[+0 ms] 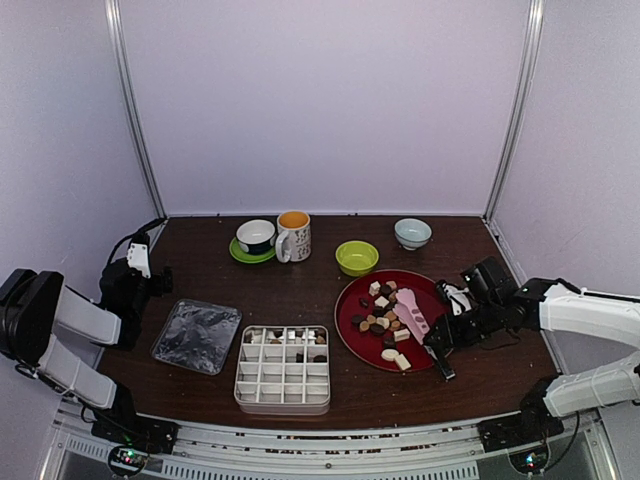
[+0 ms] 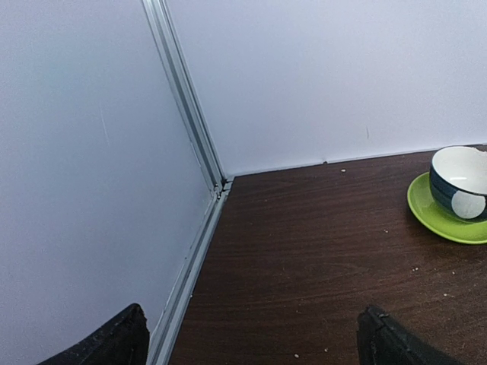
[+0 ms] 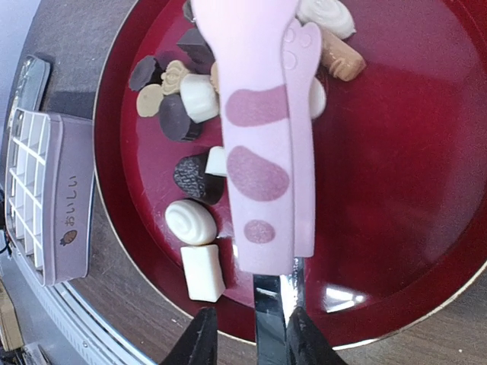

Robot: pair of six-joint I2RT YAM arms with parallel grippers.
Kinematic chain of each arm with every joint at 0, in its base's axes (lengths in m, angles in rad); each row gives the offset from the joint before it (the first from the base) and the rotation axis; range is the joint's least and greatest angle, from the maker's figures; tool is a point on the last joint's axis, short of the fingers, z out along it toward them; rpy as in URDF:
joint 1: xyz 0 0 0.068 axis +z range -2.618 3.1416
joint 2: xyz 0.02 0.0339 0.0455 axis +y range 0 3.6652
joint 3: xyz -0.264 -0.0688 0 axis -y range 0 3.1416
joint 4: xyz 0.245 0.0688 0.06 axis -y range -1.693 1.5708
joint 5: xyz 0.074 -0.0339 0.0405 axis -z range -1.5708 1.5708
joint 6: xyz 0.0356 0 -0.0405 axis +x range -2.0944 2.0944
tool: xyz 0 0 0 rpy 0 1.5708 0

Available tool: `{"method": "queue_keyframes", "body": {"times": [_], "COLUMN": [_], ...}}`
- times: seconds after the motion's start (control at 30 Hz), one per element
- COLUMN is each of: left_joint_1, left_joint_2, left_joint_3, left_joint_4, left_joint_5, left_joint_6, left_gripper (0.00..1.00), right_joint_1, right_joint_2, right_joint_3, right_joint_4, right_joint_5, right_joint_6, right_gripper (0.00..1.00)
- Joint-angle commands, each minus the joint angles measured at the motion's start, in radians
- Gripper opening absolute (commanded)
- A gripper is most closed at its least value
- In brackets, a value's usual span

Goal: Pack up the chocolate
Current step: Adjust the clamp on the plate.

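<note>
- Chocolate [image 3: 190,222]: most pieces sit loose on the left half of the red plate [image 3: 396,152], in dark, tan and cream colours. You can count roughly fifteen from above. A few more lie in the back row of the white compartment tray [image 1: 284,404], too small to count.
- One pair of pink tongs [image 3: 259,106] lies across the pile, its metal tail pointing at the plate's near rim.
- Right gripper [image 3: 255,319]: the arm reaches in low from the right edge of the table. The jaws are partly apart and straddle the metal tail. A gap shows on one side, so you see no firm grip.
- Left gripper [image 2: 255,342]: the arm is folded back at the far left. The jaws are spread wide with nothing in them, facing the back-left corner.
- Counted once each: clear lid [image 1: 197,336] left of the tray, cup [image 2: 460,179] on a green saucer [image 2: 434,213], mug [image 1: 293,237], green bowl [image 1: 357,258], pale blue bowl [image 1: 412,233].
- Surface: dark wood-grain table [image 2: 319,243] with scattered crumbs. Pale walls [image 2: 76,152] enclose it, with metal corner strips.
</note>
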Motion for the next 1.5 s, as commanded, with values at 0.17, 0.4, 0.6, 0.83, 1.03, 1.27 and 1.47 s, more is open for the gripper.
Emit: {"method": "queue_keyframes", "body": {"times": [0.17, 0.4, 0.6, 0.83, 1.03, 1.27, 1.47], "left_joint_1": [0.008, 0.009, 0.009, 0.009, 0.009, 0.009, 0.01], "left_joint_2": [-0.001, -0.001, -0.001, -0.001, -0.001, -0.002, 0.0], "left_joint_3": [0.016, 0.016, 0.016, 0.016, 0.016, 0.016, 0.016], "left_joint_4": [0.027, 0.027, 0.026, 0.026, 0.026, 0.025, 0.027], "left_joint_5": [-0.004, -0.004, -0.004, -0.005, -0.005, -0.006, -0.005], "left_joint_6": [-0.001, -0.001, -0.001, -0.001, -0.001, -0.001, -0.001], "left_gripper": [0.98, 0.98, 0.98, 0.98, 0.98, 0.98, 0.98], "right_joint_1": [-0.006, -0.009, -0.01, -0.009, -0.009, -0.007, 0.036], "right_joint_2": [0.037, 0.054, 0.077, 0.043, -0.024, 0.015, 0.089], "right_joint_3": [-0.021, -0.048, -0.042, 0.004, 0.137, 0.191, 0.194], "right_joint_4": [0.074, 0.169, 0.199, 0.147, -0.108, -0.239, -0.267], "right_joint_5": [-0.12, -0.172, -0.198, -0.242, -0.086, 0.168, 0.281], "right_joint_6": [-0.033, -0.018, -0.016, -0.047, -0.107, -0.088, -0.07], "right_gripper": [0.3, 0.28, 0.15, 0.0, 0.0, 0.0, 0.0]}}
